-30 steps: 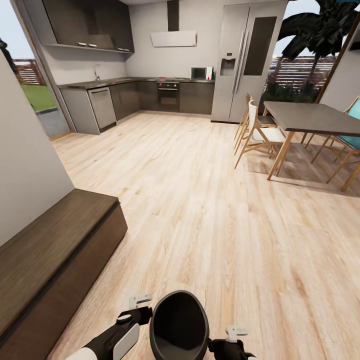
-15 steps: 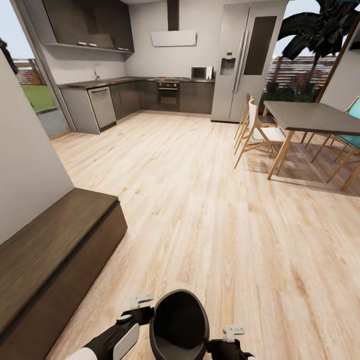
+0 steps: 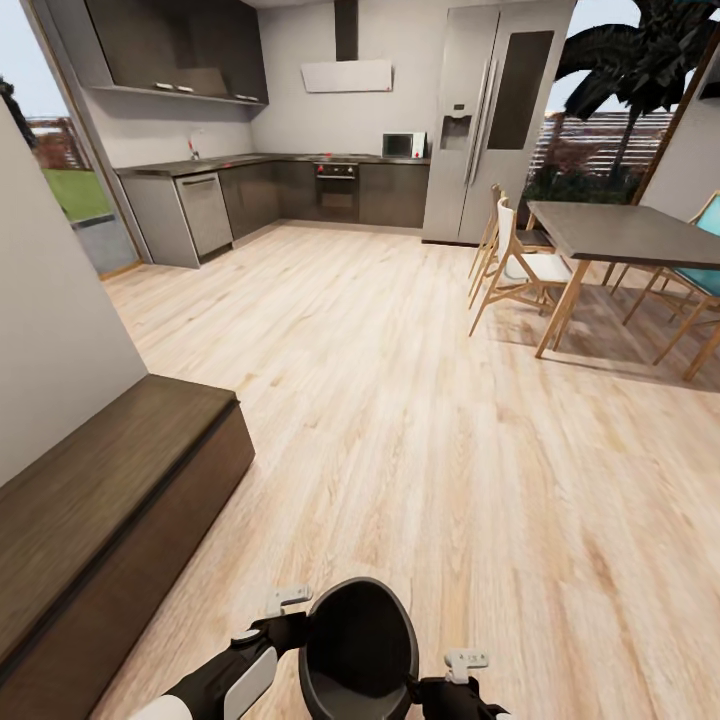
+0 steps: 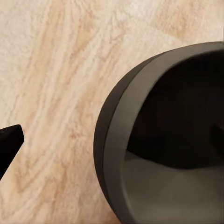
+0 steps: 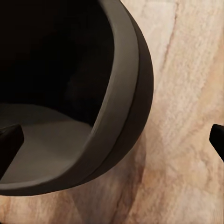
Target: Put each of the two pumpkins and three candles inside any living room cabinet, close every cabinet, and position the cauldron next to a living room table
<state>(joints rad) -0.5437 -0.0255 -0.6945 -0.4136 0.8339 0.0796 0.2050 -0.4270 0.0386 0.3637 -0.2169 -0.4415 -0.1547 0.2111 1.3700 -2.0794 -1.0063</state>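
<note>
The black cauldron (image 3: 360, 650) sits low in the head view, just in front of me, over the wooden floor, mouth facing up. My left gripper (image 3: 297, 628) is at its left rim and my right gripper (image 3: 432, 688) at its right rim. In the left wrist view the cauldron (image 4: 154, 140) fills one side, and one dark fingertip (image 4: 9, 142) stands outside the wall. The right wrist view has one fingertip (image 5: 9, 140) inside the cauldron (image 5: 126, 93) and the other outside, far apart. The dark-brown cabinet (image 3: 100, 500) runs along the wall at left, its fronts closed. The pumpkins and candles are out of view.
A grey dining table (image 3: 620, 232) with wooden chairs (image 3: 520, 265) stands at the right. The kitchen counter (image 3: 200, 200) and the fridge (image 3: 490, 110) line the far wall. Open wooden floor (image 3: 420, 420) lies between.
Both grippers have shifted very slightly at the cauldron's rim. The cauldron and the room look the same.
</note>
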